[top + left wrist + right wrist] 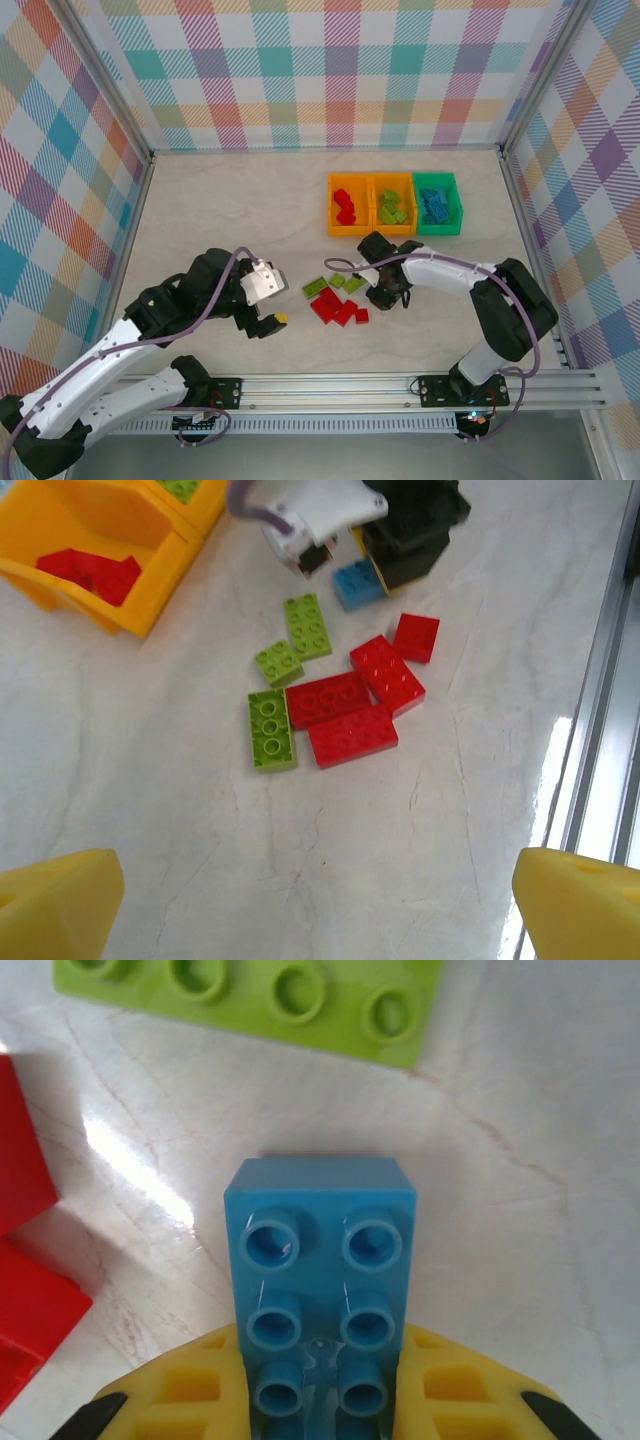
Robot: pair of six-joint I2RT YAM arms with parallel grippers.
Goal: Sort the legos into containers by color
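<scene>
Right gripper (320,1400) pinches light blue brick (320,1250) at near end, across long sides. Brick likely light, rigid, slippery plastic; flat walls best hold. Left gripper (320,910) spread, empty.

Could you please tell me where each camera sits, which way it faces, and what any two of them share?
Top external: above and behind the bases, looking down on the table; the left arm and right arm show.
Left wrist: on the left arm, looking across at the loose bricks and the right gripper holding a blue brick; own yellow fingertips at the bottom corners.
Right wrist: close above the table, facing down at that brick between its yellow fingers.
Shared: both wrist views show the blue brick.
</scene>
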